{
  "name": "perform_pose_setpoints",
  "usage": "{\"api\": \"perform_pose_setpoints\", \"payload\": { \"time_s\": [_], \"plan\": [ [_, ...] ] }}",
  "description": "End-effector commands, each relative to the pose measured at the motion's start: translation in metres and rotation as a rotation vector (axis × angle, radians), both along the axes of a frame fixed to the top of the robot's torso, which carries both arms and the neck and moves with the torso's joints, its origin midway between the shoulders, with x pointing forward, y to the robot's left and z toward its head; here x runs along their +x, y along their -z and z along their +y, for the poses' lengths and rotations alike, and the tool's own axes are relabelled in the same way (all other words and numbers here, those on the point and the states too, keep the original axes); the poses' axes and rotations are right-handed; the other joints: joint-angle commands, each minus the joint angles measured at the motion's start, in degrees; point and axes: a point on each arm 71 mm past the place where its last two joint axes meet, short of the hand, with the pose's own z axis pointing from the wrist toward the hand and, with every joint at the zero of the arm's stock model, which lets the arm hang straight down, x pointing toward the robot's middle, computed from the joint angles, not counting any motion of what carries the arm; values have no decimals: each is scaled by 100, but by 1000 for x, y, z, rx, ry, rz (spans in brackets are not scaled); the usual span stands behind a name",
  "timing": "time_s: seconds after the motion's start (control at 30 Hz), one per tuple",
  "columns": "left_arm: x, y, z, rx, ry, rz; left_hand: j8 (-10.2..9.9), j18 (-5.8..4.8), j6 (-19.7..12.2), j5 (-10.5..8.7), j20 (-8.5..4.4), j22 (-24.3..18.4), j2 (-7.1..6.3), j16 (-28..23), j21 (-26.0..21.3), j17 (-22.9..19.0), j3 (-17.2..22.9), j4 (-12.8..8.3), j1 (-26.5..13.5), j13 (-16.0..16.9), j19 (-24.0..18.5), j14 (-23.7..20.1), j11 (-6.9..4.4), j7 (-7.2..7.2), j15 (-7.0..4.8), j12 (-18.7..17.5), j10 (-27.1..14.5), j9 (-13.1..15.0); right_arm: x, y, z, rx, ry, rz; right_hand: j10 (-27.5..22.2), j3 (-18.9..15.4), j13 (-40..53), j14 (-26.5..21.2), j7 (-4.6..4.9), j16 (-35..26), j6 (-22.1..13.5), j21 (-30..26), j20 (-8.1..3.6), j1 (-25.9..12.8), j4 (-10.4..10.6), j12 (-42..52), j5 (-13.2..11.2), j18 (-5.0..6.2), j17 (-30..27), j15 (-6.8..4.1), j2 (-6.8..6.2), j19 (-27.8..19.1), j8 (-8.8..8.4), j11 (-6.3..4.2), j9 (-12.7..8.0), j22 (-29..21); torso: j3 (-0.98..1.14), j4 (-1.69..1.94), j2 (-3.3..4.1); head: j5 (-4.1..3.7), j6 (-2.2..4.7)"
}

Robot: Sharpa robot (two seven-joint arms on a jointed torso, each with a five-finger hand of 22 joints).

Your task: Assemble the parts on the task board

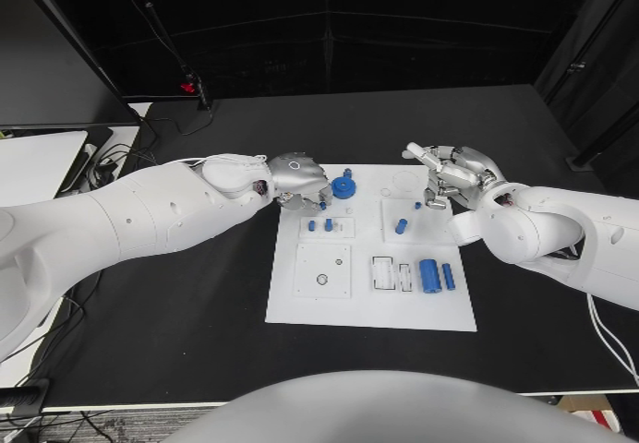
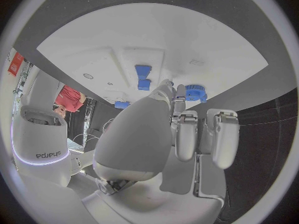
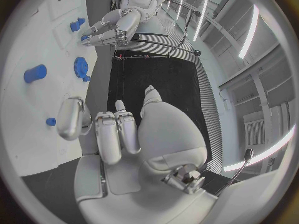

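Early assembly: left hand [image 1: 301, 177], fingers curled at a small blue part, beside round blue plastic gear [image 1: 343, 188] on white task board [image 1: 307, 309]; right hand [image 1: 457, 173] half-open, empty; grasp judged next

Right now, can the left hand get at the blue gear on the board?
Probably yes. The left hand hovers at the task board's far left corner with a small blue part at its fingertips, and the blue gear stands just beside them, with nothing between. The right hand is off to the other side.
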Motion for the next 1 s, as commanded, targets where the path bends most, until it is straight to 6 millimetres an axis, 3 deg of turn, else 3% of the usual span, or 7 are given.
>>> {"api": "perform_pose_setpoints", "payload": {
  "time_s": [0.03,0.83,1.0],
  "plan": [
    [0,1,0,15,3,15,-19,-35,123,17,-24,1505,56,-35,9,1362,49,1,-21,-3,587,549,23,30,47,-29,10,46,0,-1,2,6,-12,-7,157,-41,1174,595,157,14,-27,-11,22,-10,-8,3,20,73,1510,50,61,-10,25,54,-9,834,2,-2,4,-14,-11],
    [3,6,-5,49,-6,51,-34,-17,116,2,-24,1480,30,-57,-46,1285,111,-6,-11,-2,526,521,27,34,56,-65,13,43,0,-1,3,6,-14,-4,156,-42,1173,595,157,14,-28,-15,22,-8,-9,3,22,74,1510,51,62,-13,31,55,-10,833,1,7,-1,-28,-5],
    [4,8,-3,65,-25,68,-149,2,-81,-13,-23,1456,-200,-90,-103,1184,112,-2,-51,-4,465,482,93,118,87,-195,-156,-11,0,-1,3,6,-14,-5,156,-42,1173,595,157,14,-28,-15,22,-8,-9,3,22,74,1510,51,62,-13,31,55,-10,833,1,4,-1,-31,3]
  ]
}}
